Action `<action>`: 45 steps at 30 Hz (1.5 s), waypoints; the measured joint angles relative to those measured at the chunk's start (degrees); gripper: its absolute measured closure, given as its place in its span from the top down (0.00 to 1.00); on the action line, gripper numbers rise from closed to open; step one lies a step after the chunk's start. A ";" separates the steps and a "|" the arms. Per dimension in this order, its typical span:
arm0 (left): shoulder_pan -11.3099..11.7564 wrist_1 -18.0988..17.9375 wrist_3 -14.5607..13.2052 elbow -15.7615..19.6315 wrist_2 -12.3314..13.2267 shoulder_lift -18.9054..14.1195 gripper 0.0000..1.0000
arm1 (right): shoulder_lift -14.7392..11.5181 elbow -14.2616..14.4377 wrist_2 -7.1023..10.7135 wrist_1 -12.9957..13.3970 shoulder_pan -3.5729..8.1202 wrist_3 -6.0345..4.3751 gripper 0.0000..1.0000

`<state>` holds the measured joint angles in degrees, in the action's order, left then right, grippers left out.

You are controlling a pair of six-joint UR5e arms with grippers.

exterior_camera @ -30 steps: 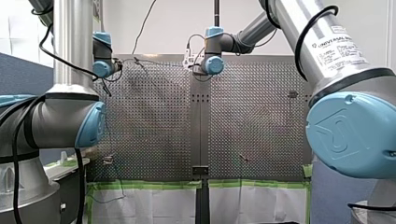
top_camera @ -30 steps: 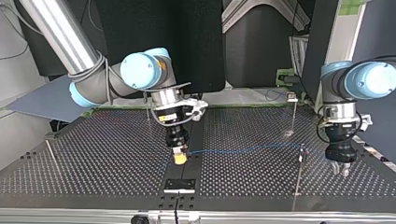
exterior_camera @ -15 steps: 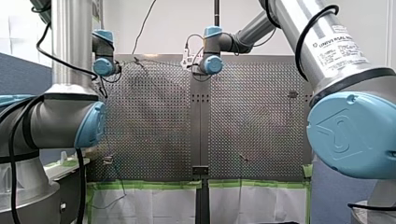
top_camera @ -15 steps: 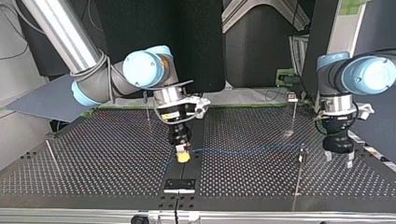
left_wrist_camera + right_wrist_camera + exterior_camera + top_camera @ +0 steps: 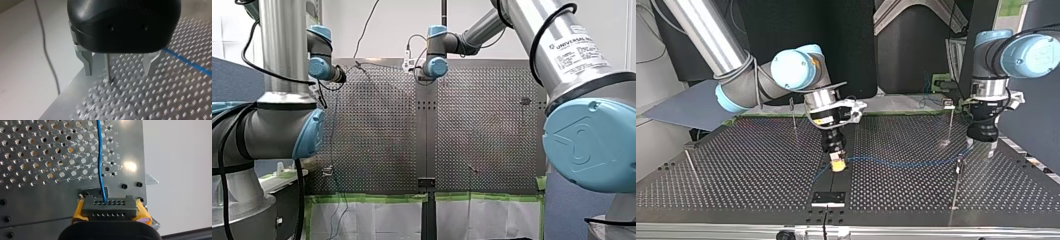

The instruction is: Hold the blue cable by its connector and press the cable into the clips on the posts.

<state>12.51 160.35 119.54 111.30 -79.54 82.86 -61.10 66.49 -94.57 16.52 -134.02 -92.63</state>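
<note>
Arms, front view: left arm [image 5: 321, 66] and right arm [image 5: 435, 66] have crept farther over the desk [image 5: 377, 130]. Top view: left jaws, spread, have lifted beside the near post [image 5: 956, 185]; blue cable [image 5: 906, 164], running from right jaws to that post, now bows slack. Left wrist view: thin post [image 5: 107, 66] between spread jaws. Right wrist view: jaws pinch the connector [image 5: 109, 207]; clipping probably unfinished.

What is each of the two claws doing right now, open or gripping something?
Left gripper: jaws open, gripping nothing.
Right gripper: jaws shut on the connector of the blue cable.
</note>
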 joint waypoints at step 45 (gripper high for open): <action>-1.17 11.40 -16.39 -3.34 5.48 -6.16 1.00 | -0.59 0.01 -0.26 -1.92 -1.80 0.15 0.00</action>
<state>11.34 171.75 103.16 107.96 -74.05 76.70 -61.69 66.50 -94.83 14.61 -135.82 -92.48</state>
